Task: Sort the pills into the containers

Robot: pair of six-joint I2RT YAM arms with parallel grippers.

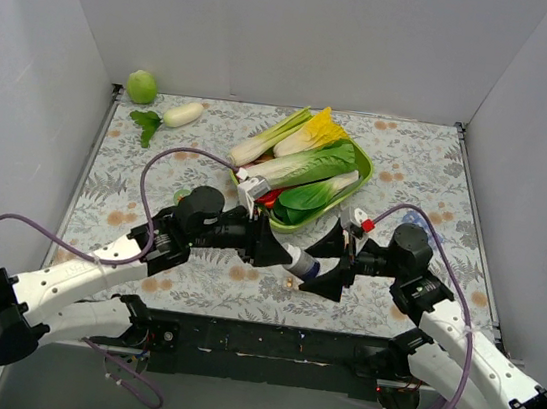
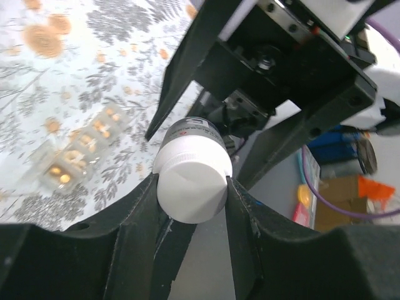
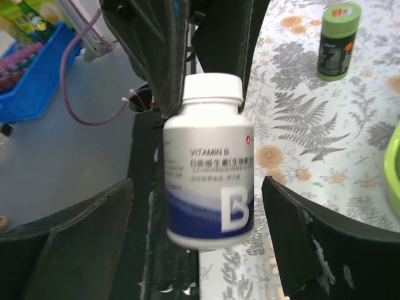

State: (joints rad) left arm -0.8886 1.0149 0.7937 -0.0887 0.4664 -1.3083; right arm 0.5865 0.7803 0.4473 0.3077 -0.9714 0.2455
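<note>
My left gripper [image 1: 282, 254] is shut on the white cap [image 2: 190, 187] of a white and blue Vitamin B pill bottle [image 3: 209, 162] and holds it sideways above the table. My right gripper [image 1: 332, 263] is open. Its fingers [image 3: 294, 244] stand on either side of the bottle's base without touching it. The containers [image 2: 81, 150], a translucent strip of small square compartments with orange-yellow pills inside, lie on the floral cloth below and left of the bottle in the left wrist view. In the top view only a small yellowish spot [image 1: 289, 283] shows under the bottle.
A green bowl [image 1: 363, 161] of leafy vegetables stands just behind the grippers. A small dark bottle with a green lid [image 3: 337, 40] stands on the cloth by the left arm. A green fruit [image 1: 142, 86] and a white radish [image 1: 183, 113] lie at the back left.
</note>
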